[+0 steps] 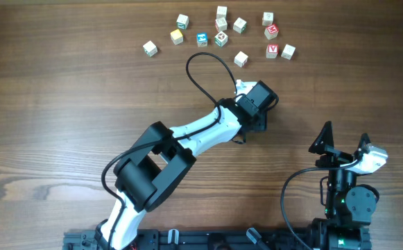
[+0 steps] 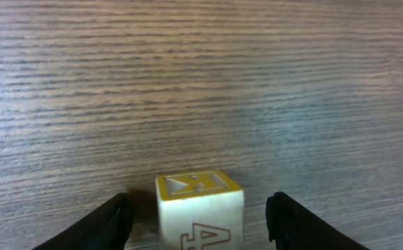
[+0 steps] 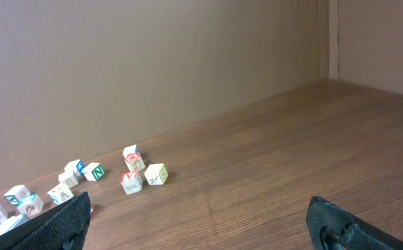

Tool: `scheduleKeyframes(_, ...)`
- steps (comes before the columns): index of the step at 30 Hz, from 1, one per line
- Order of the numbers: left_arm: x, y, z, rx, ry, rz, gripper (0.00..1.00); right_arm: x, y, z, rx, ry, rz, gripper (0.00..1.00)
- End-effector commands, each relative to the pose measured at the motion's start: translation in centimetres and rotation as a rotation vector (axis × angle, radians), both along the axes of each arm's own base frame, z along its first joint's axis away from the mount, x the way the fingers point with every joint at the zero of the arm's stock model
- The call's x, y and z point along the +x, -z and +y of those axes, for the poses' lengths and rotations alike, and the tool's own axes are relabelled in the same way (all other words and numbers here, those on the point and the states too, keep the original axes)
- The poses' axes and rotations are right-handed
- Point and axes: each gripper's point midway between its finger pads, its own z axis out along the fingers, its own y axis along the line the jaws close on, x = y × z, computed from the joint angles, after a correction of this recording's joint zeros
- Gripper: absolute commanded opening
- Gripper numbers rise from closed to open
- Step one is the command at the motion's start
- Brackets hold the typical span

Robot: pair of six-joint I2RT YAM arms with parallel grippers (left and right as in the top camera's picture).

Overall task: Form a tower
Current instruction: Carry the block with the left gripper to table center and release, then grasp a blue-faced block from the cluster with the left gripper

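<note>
Yellow-topped cube (image 2: 200, 208) stands between the parted fingers (image 2: 111, 223) of the left claw (image 1: 255, 104), untouched, alone on the table. Right claw (image 1: 343, 142) is wide apart. A sideways retreat could brush and shift it.

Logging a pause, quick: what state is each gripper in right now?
Left gripper: open, fingers either side of the yellow-lettered cube with gaps, not gripping it.
Right gripper: open wide, holding nothing.
</note>
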Motion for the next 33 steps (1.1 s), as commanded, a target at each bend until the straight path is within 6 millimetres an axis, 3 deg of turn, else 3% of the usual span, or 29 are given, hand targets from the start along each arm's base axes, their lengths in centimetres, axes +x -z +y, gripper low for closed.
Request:
scheduleKeyframes(1,0.0,1.1,0.5,0.031,-0.032,0.016,0.73,0.0,-0.1,-0.1,-0.017,0.002,-0.003,1.0)
scheduleKeyframes(3,1.8,-1.3,0.5,0.011,-0.05,-0.007,0.78,0.0,-0.1,-0.1,-0.018,0.002,-0.003,1.0)
scheduleKeyframes(4,3.2,-3.5,0.6,0.0,-0.042,-0.037,0.79,0.0,-0.1,-0.1,-0.017,0.002,-0.003,1.0)
scheduleKeyframes(6,6.4,-9.6,0.8,-0.007,0.027,-0.138,0.99,0.0,-0.1,-0.1,-0.017,0.002,-0.003,1.0)
scheduleKeyframes(7,7.9,-12.2,1.0,-0.016,0.039,-0.182,1.0,0.0,-0.1,-0.1,-0.018,0.002,-0.003,1.0)
scheduleKeyframes(9,13.1,-19.4,3.5,-0.075,-0.018,-0.32,1.0,0.0,-0.1,-0.1,-0.018,0.002,-0.003,1.0)
scheduleKeyframes(10,15.1,-21.4,4.9,-0.093,-0.045,-0.375,1.0,0.0,-0.1,-0.1,-0.017,0.002,-0.003,1.0)
scheduleKeyframes(11,17.4,-23.3,7.0,-0.117,-0.094,-0.435,1.0,0.0,-0.1,-0.1,-0.017,0.002,-0.003,1.0)
scheduleKeyframes(13,20.3,-24.3,10.0,-0.13,-0.141,-0.496,1.0,0.0,-0.1,-0.1,-0.017,0.002,-0.003,1.0)
scheduleKeyframes(14,22.5,-22.9,12.8,-0.136,-0.181,-0.483,1.0,0.0,-0.1,-0.1,-0.017,0.002,-0.003,0.99)
scheduleKeyframes(17,24.4,-16.8,14.8,-0.075,-0.183,-0.402,1.0,0.0,-0.1,-0.1,-0.017,0.002,-0.003,1.0)
scheduleKeyframes(19,25.0,-12.3,14.5,-0.045,-0.163,-0.351,1.0,0.0,-0.1,-0.1,-0.017,0.002,-0.003,1.0)
scheduleKeyframes(23,25.9,-5.8,11.9,-0.042,-0.136,-0.325,1.0,0.0,-0.1,-0.1,-0.018,0.002,-0.003,1.0)
scheduleKeyframes(28,26.4,-1.1,11.9,-0.048,-0.217,-0.289,0.99,0.0,-0.1,-0.1,-0.018,0.002,-0.003,1.0)
scheduleKeyframes(33,25.5,1.9,12.3,-0.014,-0.214,-0.23,0.86,0.0,-0.1,-0.1,-0.018,0.002,-0.003,1.0)
